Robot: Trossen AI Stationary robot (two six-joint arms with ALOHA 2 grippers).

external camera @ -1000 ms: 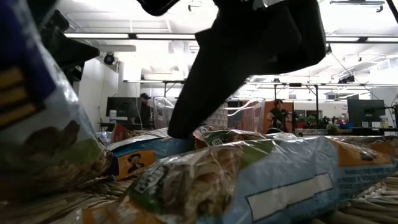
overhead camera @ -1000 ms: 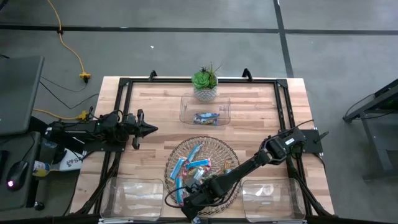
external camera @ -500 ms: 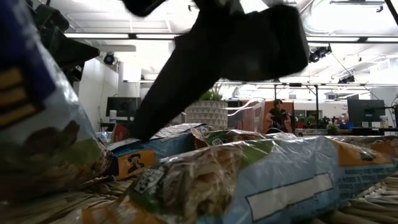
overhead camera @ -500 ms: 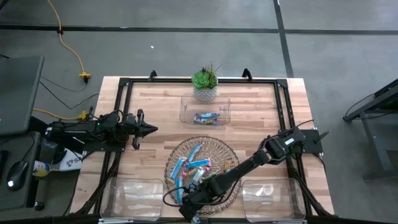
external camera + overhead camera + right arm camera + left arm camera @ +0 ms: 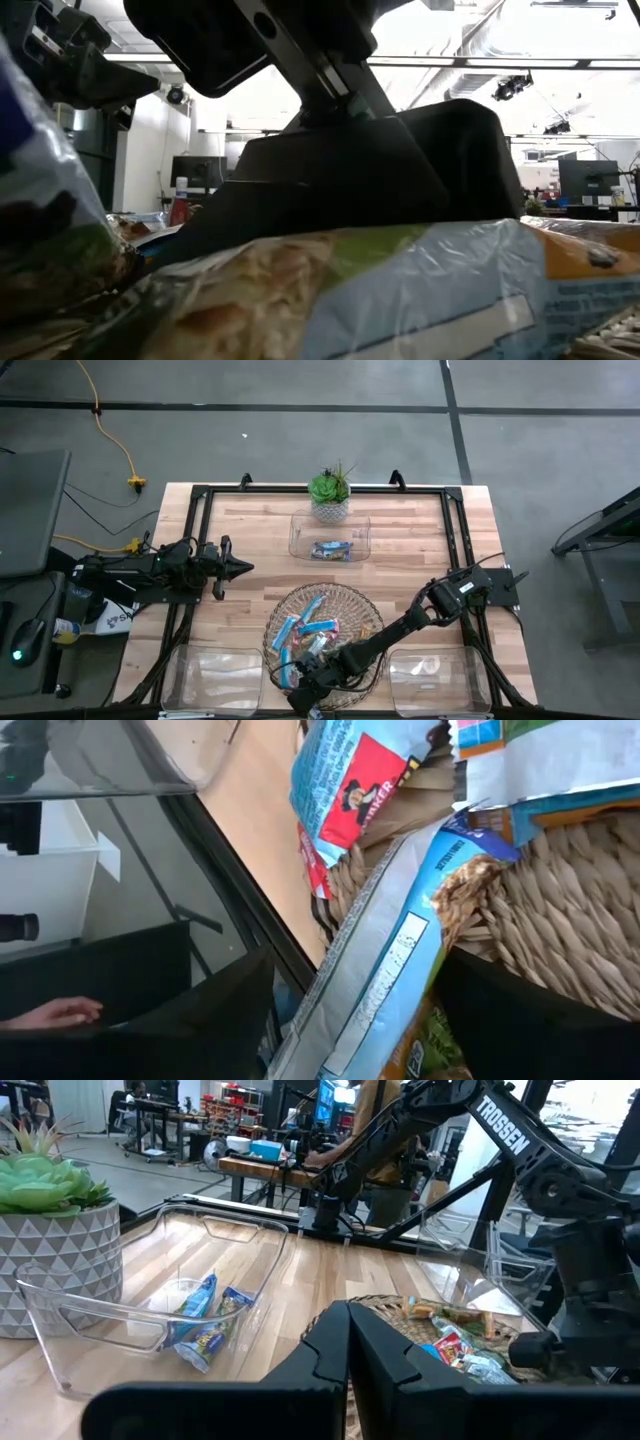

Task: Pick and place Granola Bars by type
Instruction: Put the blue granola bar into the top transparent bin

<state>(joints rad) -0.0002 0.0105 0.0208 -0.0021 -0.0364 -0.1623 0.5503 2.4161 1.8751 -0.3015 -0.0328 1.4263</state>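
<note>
Since a second ago, we see the right gripper (image 5: 312, 678) has pushed further down into the near rim of the wicker tray (image 5: 368, 603), where the granola bars (image 5: 318, 626) lie piled. Its fingers (image 5: 215, 1020) stand wide apart, straddling a silvery-blue bar (image 5: 375, 985) at the tray's edge without closing on it. Two more bars (image 5: 331, 549) lie in the clear bin (image 5: 296, 530) near the potted plant (image 5: 329, 493). At the table's left side, the left gripper (image 5: 240, 568) waits with fingers pressed together, empty.
</note>
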